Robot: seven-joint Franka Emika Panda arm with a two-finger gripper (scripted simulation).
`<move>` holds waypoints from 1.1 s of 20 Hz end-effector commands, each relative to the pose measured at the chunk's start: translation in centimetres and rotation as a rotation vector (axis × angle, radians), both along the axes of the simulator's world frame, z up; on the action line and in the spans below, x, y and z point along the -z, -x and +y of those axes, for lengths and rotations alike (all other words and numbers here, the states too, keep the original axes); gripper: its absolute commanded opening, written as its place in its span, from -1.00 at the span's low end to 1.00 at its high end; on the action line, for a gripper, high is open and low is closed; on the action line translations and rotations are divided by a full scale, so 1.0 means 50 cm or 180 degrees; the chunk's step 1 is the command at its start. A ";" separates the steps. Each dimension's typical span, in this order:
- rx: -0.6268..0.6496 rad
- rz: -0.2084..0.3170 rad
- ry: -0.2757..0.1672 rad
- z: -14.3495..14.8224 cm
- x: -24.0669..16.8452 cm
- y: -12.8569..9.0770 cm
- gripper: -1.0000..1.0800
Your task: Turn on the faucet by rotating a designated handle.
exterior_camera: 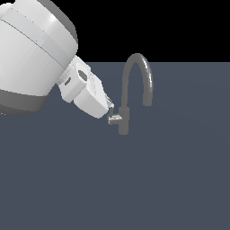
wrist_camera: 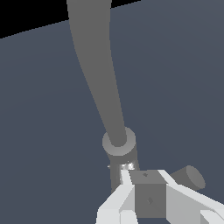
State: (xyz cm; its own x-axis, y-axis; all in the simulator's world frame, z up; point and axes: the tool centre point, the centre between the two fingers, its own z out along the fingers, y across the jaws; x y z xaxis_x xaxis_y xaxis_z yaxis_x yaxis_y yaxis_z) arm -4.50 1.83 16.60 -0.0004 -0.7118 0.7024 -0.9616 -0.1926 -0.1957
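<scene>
Hand (exterior_camera: 109,108) at handle (exterior_camera: 114,119) left of faucet (exterior_camera: 124,117), frame centre; finger spread unclear. Push steadily around stub, avoid slipping off.

So the whole thing sits on a flat, plain slate-blue floor (exterior_camera: 170,179) that runs back to a straight edge against black. Only thing standing directly on it is the faucet (exterior_camera: 124,117), a dark grey tap, upright, with its short round body planted right on the surface.
</scene>
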 end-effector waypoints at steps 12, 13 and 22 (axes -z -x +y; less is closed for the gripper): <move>0.0001 0.0023 0.0004 -0.014 0.050 0.061 -1.00; 0.0005 0.0028 0.0006 -0.016 0.058 0.066 -1.00; 0.0037 0.0064 0.0024 -0.034 0.123 0.107 -1.00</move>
